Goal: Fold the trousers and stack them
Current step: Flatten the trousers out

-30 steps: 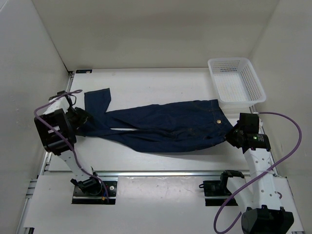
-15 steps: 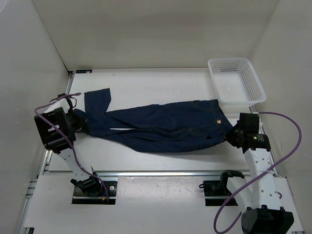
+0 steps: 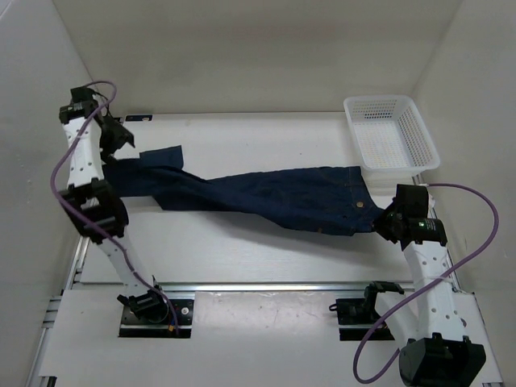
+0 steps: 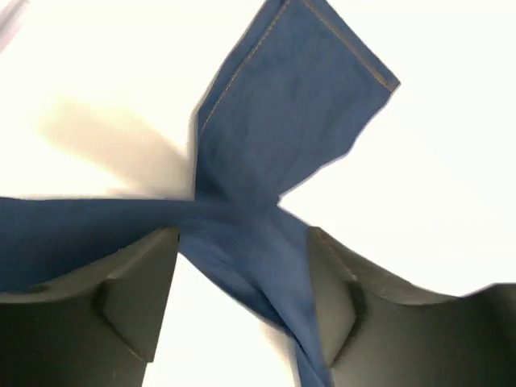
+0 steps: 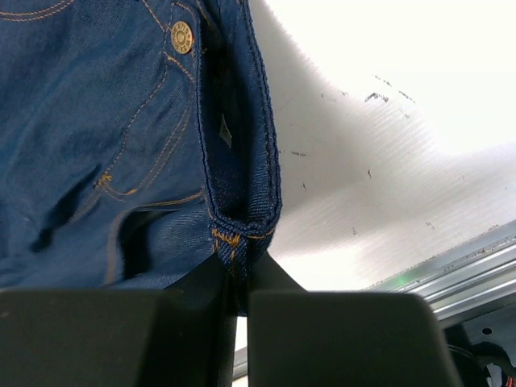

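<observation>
- One pair of dark navy-blue denim trousers [image 3: 266, 201] stretched across the white table [image 3: 242, 258], waistband to the right, leg ends to the left. Whole length only visible from overhead.
- Same view: white plastic mesh basket [image 3: 419, 141] in the far right corner, near the waistband but apart from it.
- At the waistband's near corner, right gripper [image 3: 379, 222]. Up close on the right wrist cam [image 5: 234, 278]: black fingers pressed together on the stitched waistband corner, brass button [image 5: 181, 37] further up. No seeing that pinch from overhead.
- Far left, left gripper [image 3: 121, 149] up above the leg ends. Fingers unreadable from overhead.
- Left wrist cam [image 4: 242, 242]: fingers standing apart, a twisted strip of denim running through the gap, bare table showing beside one finger. Hemmed leg end [image 4: 322, 81] lying flat beyond. Pretty blurry, so can't tell whether any cloth is actually held.
</observation>
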You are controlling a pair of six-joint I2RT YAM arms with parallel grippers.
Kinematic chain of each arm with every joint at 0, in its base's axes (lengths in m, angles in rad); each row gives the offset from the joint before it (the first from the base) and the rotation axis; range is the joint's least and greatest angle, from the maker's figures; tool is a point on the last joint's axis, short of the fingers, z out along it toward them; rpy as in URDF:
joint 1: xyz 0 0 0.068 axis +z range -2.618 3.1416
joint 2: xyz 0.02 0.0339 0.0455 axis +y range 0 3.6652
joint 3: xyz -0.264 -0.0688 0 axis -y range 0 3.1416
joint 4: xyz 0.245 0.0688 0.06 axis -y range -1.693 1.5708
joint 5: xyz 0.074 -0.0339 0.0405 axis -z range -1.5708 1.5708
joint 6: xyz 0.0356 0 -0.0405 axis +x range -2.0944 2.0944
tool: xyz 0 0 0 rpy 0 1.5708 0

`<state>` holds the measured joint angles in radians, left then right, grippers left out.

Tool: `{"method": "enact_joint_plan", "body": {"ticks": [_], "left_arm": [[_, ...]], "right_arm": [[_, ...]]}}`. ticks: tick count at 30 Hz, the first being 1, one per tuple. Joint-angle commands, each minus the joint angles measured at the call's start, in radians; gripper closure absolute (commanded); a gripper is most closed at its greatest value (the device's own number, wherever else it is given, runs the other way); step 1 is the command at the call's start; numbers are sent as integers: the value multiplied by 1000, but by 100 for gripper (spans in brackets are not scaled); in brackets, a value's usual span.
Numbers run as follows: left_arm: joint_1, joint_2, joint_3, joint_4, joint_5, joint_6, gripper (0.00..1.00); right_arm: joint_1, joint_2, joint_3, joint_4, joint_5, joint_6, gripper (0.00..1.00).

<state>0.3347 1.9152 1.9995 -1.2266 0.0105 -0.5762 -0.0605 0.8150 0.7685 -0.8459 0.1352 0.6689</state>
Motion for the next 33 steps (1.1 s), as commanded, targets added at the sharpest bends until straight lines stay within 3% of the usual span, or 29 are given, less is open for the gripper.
{"method": "enact_joint_plan", "body": {"ticks": [1, 5, 7, 11, 12, 13, 15, 16, 19, 33], "left_arm": [[-8, 189, 94, -134, 31, 7, 22], [-8, 125, 24, -83, -27, 16, 19], [-8, 107, 1, -73, -53, 16, 23], [-8, 27, -111, -60, -130, 16, 61], [-8, 7, -192, -44, -141, 16, 79], [-8, -13, -240, -1, -141, 16, 81], [21, -57, -376, 65, -101, 25, 77], [33, -58, -407, 90, -78, 26, 55], [64, 8, -461, 154, -2, 45, 41], [73, 218, -305, 194, 0, 52, 41]], "right_arm": [[-7, 6, 48, 45, 38, -22, 100], [-7, 6, 48, 45, 47, -22, 100], [-7, 6, 48, 45, 47, -22, 100], [-7, 6, 48, 45, 47, -22, 100], [-7, 6, 48, 45, 47, -22, 100], [-7, 6, 48, 36, 47, -22, 100], [-7, 6, 48, 36, 47, -22, 100], [-7, 6, 48, 36, 47, -22, 100], [-7, 6, 48, 36, 29, -22, 100], [-7, 6, 48, 36, -14, -34, 100]]}}
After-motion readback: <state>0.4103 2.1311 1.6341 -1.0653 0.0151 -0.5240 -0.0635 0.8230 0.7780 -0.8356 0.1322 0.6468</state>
